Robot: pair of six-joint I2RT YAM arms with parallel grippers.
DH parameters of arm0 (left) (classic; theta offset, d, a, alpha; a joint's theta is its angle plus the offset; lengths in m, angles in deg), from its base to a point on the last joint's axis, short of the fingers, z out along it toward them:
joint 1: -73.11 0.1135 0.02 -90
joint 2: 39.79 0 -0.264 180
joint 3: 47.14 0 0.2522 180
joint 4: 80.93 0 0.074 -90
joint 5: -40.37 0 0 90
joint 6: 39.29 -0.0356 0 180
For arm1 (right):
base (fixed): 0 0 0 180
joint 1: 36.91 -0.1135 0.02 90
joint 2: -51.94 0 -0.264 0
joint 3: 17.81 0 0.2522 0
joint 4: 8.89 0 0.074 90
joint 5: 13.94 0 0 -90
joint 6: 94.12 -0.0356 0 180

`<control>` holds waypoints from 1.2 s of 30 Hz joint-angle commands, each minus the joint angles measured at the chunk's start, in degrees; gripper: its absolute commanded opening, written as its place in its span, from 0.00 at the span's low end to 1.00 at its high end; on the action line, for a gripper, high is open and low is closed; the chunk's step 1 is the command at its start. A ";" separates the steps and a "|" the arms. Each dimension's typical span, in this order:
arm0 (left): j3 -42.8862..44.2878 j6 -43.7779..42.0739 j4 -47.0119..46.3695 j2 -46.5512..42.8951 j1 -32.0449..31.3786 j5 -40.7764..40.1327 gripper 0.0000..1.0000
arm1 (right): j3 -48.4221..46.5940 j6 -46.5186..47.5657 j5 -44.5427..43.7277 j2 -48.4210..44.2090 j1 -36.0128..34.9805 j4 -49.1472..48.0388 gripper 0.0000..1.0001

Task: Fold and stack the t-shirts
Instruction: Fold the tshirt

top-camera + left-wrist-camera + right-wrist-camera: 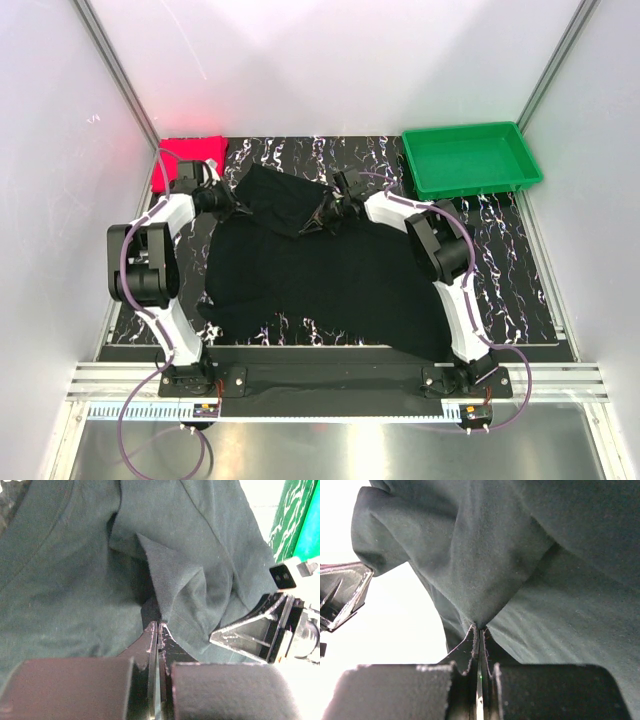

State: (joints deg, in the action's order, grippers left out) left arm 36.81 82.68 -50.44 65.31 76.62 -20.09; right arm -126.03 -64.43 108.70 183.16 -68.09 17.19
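Pinching the black shirt (320, 285), my left fingers (158, 630) and right fingers (479, 632) pressed tight on raised folds of it; most sprawls on the counter (500, 260) on their near side. Folding looks barely begun. The red shirt (195, 150) lies beyond my left fingers, unstacked.

The left arm (150, 262) and right arm (440, 250) reach forward, elbows bent, wrists turned inward toward each other, the left gripper (158, 625) at the black shirt's (320, 280) far left edge, the right gripper (479, 627) at its far middle, both jaws pinched on cloth.
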 commanded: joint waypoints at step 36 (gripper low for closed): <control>-7.53 -4.02 7.53 -9.65 0.27 -5.02 0.02 | 2.17 6.61 16.30 0.26 5.51 4.47 0.02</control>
State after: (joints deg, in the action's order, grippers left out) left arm 29.73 79.20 -42.65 58.97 76.62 -24.20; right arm -123.03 -59.12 121.32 183.16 -63.06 19.88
